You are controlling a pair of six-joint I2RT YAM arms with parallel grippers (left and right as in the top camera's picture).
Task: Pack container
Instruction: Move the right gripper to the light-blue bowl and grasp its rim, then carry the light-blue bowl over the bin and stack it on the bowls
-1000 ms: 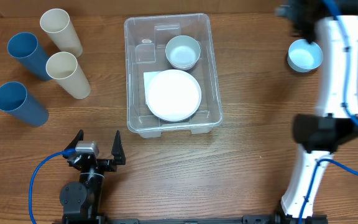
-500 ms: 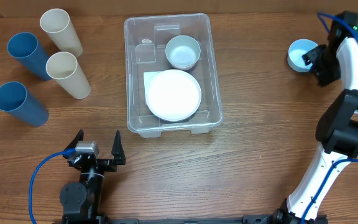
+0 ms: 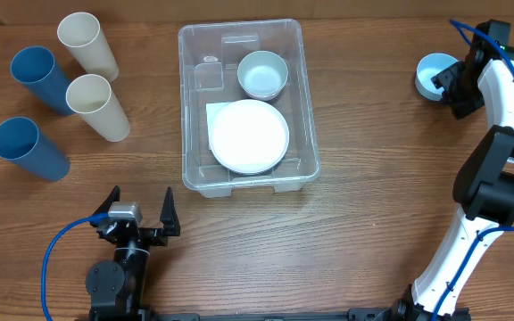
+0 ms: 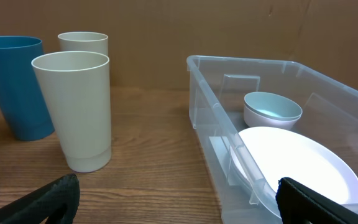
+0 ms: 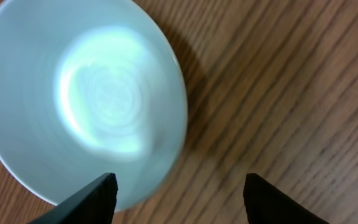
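Right end effector (image 5: 178, 190), spread astride the pale blue bowl's (image 3: 432, 75) rim, has moved down and toward the table's (image 3: 373, 178) near edge; left end effector (image 3: 141, 198) stays spread wide, unmoved.

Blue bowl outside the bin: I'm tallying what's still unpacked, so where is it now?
Overhead, the blue bowl sits on the table at the far right, well right of the container. The right gripper straddles its rim, jaws open.
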